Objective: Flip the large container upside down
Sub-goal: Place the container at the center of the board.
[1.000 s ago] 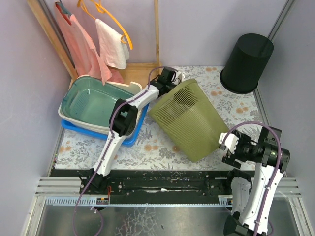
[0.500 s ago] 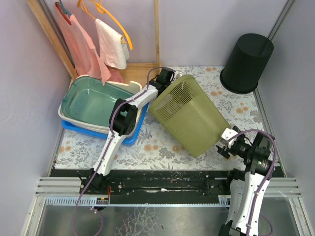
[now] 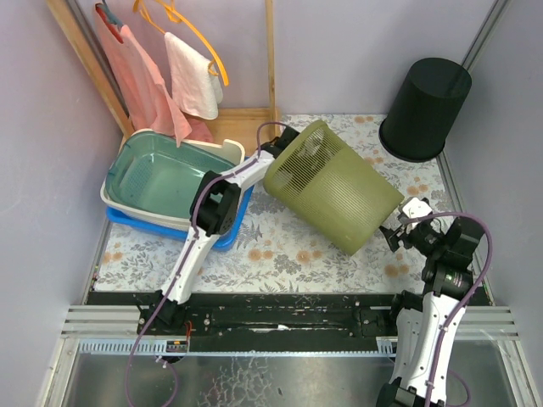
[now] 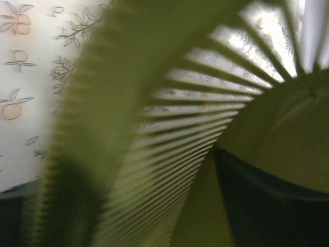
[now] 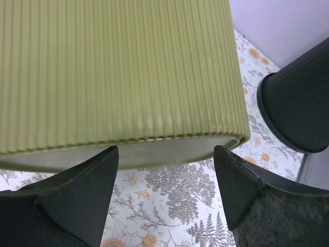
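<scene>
The large container is an olive-green ribbed basket [image 3: 331, 195]. It lies tilted on the floral table, mouth at the far left and base at the near right. My left gripper [image 3: 293, 144] is at the mouth rim and mostly hidden by the slats. The left wrist view is blurred and filled with the basket's rim and slatted wall [image 4: 169, 154]. That gripper is opening at the rim. My right gripper [image 3: 399, 222] is open and empty just off the base. In the right wrist view the gripper [image 5: 165, 154] has its fingers spread in front of the basket's base edge [image 5: 118, 67].
A black bin [image 3: 426, 108] stands upside down at the far right and also shows in the right wrist view [image 5: 298, 108]. A teal tub [image 3: 161, 178] sits in stacked white and blue trays at the left. A wooden rack with hung towels [image 3: 191, 76] stands behind it.
The basket has swung and shifted right, with its mouth end lowered by my left gripper. My right gripper has moved forward to the basket's base.
</scene>
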Controlling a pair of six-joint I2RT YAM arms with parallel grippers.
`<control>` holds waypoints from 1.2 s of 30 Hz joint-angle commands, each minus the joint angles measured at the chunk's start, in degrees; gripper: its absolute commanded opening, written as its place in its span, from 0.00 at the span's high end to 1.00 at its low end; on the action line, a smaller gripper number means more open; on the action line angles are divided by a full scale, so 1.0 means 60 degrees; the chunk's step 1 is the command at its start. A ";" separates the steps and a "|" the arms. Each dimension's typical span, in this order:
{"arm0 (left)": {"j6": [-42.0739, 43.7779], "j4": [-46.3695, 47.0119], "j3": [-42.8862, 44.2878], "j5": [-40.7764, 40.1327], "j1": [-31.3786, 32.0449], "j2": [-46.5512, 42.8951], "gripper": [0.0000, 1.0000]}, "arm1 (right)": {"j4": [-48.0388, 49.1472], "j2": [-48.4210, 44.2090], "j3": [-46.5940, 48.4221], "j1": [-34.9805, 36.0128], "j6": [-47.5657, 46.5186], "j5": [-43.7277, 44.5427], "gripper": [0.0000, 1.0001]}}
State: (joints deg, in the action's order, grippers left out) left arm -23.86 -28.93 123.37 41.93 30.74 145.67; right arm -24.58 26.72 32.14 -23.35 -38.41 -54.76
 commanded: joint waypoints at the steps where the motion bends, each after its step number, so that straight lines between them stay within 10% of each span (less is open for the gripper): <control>1: 0.1718 -0.0778 -0.0314 -0.2066 0.1369 -0.0703 0.03 | 0.1455 0.0062 0.0524 0.0128 0.0486 -0.1475 0.19; 19: 0.5157 -0.1592 -0.2196 -1.1594 0.3116 -0.2048 0.00 | 0.1833 -0.0457 0.0091 0.0128 0.1114 -0.1008 0.24; 36: 0.5785 -0.1455 -0.2662 -1.0896 0.3117 -0.2797 0.00 | 0.1059 -0.0301 0.0290 0.0142 0.0024 -0.0862 0.24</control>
State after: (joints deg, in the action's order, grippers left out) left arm -0.01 -31.44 111.94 -16.71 45.08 122.96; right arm -22.37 24.77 32.08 -23.11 -38.85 -51.59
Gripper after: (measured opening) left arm 1.004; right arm 0.757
